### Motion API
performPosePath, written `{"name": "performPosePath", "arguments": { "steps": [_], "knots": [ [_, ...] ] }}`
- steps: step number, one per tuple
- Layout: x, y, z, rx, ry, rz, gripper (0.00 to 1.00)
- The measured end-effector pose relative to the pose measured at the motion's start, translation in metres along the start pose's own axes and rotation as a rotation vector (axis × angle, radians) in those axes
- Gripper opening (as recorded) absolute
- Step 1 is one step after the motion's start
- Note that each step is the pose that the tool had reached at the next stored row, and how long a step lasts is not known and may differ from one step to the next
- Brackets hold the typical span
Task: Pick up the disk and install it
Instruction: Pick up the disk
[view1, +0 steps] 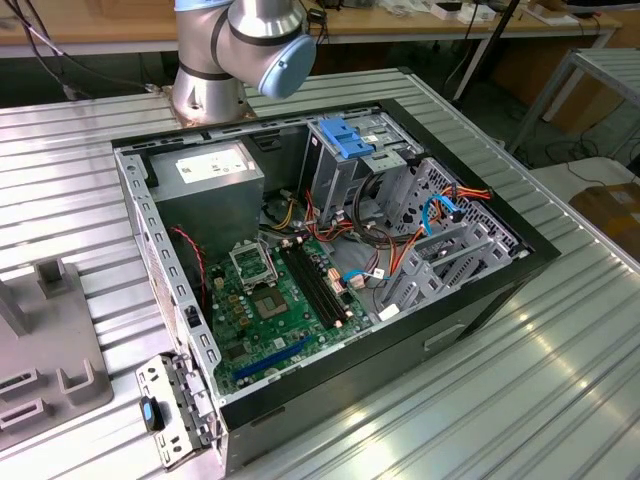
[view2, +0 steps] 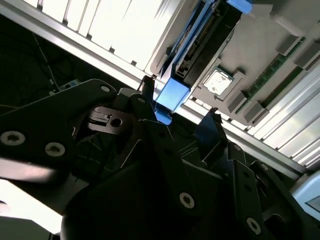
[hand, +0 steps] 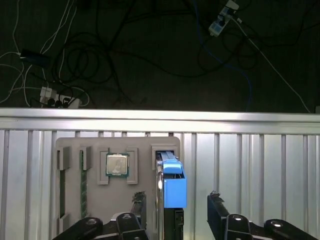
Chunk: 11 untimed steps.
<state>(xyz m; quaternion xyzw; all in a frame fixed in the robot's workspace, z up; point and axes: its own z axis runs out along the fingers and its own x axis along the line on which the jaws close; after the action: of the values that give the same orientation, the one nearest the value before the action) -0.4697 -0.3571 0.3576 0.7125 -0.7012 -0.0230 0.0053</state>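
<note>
The released hand (hand: 176, 206) straddles the disk (hand: 172, 182), fingers (hand: 216, 209) clear of it. The disk stands on edge in a grey holder (hand: 95, 200).

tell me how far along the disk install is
Nothing is done yet: the disk stands in its slot in the grey holder. In hand: the open gripper straddles it. Left: lifting it and seating it in the computer case.
</note>
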Motion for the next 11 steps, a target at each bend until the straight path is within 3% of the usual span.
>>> {"name": "performPosePath", "arguments": {
  "steps": [4, 11],
  "knots": [
    [0.0002, 0.0008, 0.0078, 0.0005, 0.0000, 0.000, 0.60],
    [0.0008, 0.0002, 0.0314, 0.0005, 0.0005, 0.000, 0.60]
  ]
}}
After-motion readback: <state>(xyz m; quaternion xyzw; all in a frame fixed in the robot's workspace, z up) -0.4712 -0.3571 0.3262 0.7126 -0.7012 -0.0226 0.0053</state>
